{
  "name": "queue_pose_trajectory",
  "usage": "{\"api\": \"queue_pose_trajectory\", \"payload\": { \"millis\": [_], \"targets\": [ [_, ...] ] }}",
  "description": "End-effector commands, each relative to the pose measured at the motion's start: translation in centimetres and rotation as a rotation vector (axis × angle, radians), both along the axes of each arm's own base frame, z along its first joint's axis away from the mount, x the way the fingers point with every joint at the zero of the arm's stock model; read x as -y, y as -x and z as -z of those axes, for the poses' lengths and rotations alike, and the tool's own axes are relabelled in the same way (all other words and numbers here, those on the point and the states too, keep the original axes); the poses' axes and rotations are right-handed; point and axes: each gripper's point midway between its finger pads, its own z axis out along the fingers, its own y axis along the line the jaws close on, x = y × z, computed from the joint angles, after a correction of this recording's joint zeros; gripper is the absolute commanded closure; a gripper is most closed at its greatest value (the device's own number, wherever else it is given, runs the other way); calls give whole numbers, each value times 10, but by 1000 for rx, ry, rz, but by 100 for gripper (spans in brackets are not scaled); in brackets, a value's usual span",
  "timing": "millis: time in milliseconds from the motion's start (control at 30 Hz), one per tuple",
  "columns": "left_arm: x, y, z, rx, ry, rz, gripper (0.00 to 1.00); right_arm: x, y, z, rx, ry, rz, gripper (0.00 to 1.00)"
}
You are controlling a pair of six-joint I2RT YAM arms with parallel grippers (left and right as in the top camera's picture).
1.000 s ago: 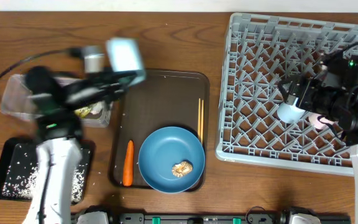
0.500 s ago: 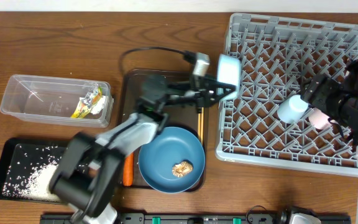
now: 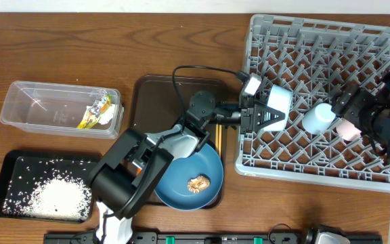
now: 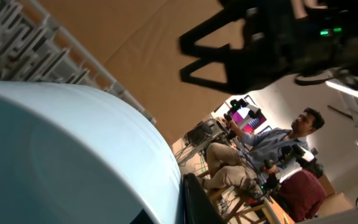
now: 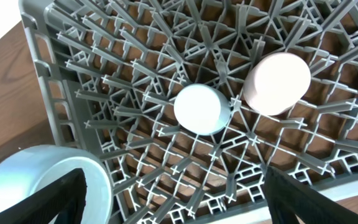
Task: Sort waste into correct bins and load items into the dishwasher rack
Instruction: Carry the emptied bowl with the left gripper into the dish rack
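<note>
Overhead looks down; both wrist views closely share the rack [image 3: 303, 22].

Table [image 3: 147, 47] holds rack [image 3: 323, 64], tub [image 3: 39, 108], black tray [image 3: 17, 169], brown tray [image 3: 168, 108].

The table [image 3: 147, 47] is brown wood. Far behind, the left wrist view shows 1 seated person [image 4: 272, 146] near a pink screen [image 4: 252, 118], under bright ceiling lights [image 4: 352, 92].

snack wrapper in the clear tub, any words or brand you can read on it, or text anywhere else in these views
yellow-green snack wrapper in the clear tub: it carries printing, but too small and blurred to read.
grey rack, blue plate: no lettering visible.
Nothing legible in any view.
</note>
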Motion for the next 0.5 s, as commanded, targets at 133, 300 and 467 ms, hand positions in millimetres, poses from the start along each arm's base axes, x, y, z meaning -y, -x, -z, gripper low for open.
{"api": "queue_pose_trajectory", "payload": {
  "millis": [133,300,467],
  "targets": [
    [4,-9,20,-35,-23,4,93,4,2,1,-9,17,7,16],
    [4,-13,26,-48,-29,-13,84,3,3,2,-15,16,8,15],
    [4,-13,26,-51,-29,-13,69,3,3,2,-16,16,8,14]
  ]
}}
